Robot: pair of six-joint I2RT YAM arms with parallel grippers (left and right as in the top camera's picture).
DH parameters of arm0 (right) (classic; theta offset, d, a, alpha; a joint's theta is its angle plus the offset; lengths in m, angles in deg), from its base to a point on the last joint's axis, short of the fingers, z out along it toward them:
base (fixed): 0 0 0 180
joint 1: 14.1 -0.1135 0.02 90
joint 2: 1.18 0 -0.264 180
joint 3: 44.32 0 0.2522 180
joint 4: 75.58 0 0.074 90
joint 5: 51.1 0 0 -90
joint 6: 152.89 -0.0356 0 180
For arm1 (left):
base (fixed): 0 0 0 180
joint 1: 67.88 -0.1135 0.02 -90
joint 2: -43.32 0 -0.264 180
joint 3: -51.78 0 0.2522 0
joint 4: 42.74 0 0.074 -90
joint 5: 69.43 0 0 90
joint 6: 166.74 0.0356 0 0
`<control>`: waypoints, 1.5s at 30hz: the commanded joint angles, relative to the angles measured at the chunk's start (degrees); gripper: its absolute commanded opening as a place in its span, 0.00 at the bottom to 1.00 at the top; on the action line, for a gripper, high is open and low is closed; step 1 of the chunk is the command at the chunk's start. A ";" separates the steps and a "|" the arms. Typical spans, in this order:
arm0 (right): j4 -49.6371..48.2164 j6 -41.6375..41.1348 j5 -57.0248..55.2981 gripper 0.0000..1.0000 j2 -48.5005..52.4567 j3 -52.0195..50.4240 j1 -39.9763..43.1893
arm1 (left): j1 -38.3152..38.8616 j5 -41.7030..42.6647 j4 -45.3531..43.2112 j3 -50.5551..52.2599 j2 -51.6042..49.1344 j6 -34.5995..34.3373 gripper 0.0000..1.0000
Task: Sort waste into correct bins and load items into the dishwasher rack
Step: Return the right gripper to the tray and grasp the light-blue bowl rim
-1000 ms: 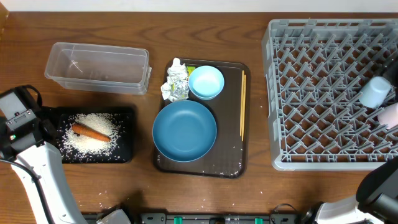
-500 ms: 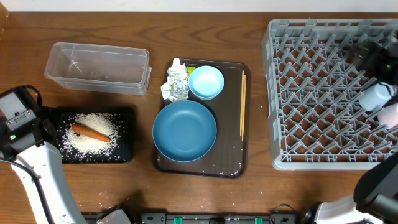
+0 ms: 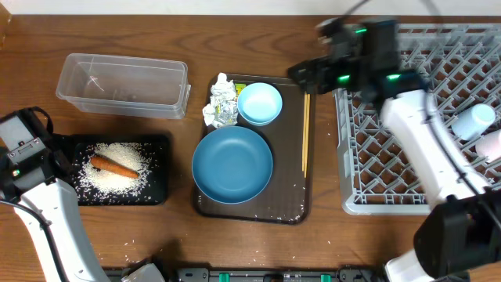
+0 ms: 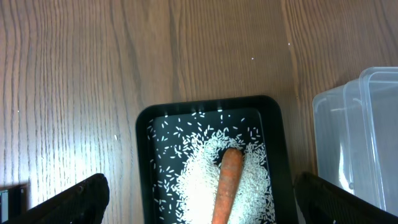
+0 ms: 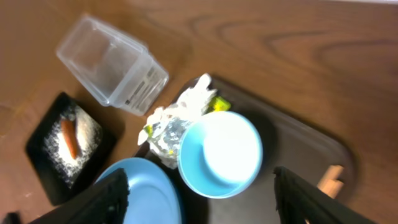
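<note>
the right hand point(image 5: 200, 176) hangs over the far right corner of the brown serving tray point(image 3: 286, 188), its two fingers spread wide and gripping nothing. in its wrist view the light blue bowl point(image 5: 219, 154) sits below, between the fingers. the bowl stands upright at the tray's far edge. the crumpled white paper point(image 3: 221, 102) touches the bowl's left side, with the yellow-green wrapper point(image 5: 214, 102) tucked against it. the large blue plate point(image 3: 232, 164) lies flat just in front of the bowl and fills the near half of the tray. the wooden chopsticks point(image 3: 305, 133) lie side by side along the tray's right edge. a few loose grains dot the tray's near edge.

the left hand point(image 4: 202, 185) hovers above the black tray point(image 4: 144, 155), its fingers also wide apart and holding nothing. in that tray the heap of white rice point(image 4: 193, 180) spreads over the middle, and the orange carrot point(image 4: 227, 183) lies on top of it. the clear plastic box point(image 3: 123, 84) rests on the wooden surface point(image 3: 39, 31) just beyond the black tray.

the grey dishwasher rack point(image 3: 368, 164) stands right of the serving tray, and the right arm reaches across its left part. a white cup point(image 3: 475, 119) lies tilted among the pegs at the rack's right side, with a second pale cup point(image 3: 491, 146) just beside it.
</note>
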 commanded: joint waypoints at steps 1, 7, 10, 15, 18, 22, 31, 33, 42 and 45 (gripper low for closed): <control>0.04 -4.94 -19.67 0.68 -0.81 0.00 -8.35 | -0.13 -0.94 0.11 0.00 -0.13 -0.72 0.97; -2.43 -11.26 -38.16 0.61 0.26 0.00 -20.44 | -0.13 -0.94 0.11 0.00 -0.13 -0.72 0.97; -4.37 -11.21 -41.92 0.58 2.32 0.00 -23.41 | -0.13 -0.94 0.11 0.00 -0.13 -0.72 0.97; -6.45 -13.31 -38.42 0.55 7.30 0.11 -23.43 | -0.13 -0.94 0.11 0.00 -0.13 -0.72 0.97; -6.93 -13.35 -32.35 0.59 10.16 1.25 -22.49 | -0.13 -0.94 0.11 0.00 -0.13 -0.72 0.97; -2.75 -13.14 -30.64 0.62 14.08 5.79 -21.55 | -0.13 -0.94 0.11 0.00 -0.13 -0.72 0.97; 13.68 -8.70 -32.70 0.64 25.92 26.08 -21.53 | -0.13 -0.94 0.11 0.00 -0.13 -0.72 0.97; 14.84 -8.61 -33.38 0.64 27.82 28.50 -21.49 | -0.13 -0.94 0.11 0.00 -0.13 -0.72 0.97; 15.63 -8.85 -33.73 0.43 34.01 28.85 -21.68 | -0.13 -0.94 0.11 0.00 -0.13 -0.72 0.97; 15.47 -10.01 -34.27 0.42 35.36 28.85 -22.51 | -0.13 -0.94 0.11 0.00 -0.13 -0.72 0.97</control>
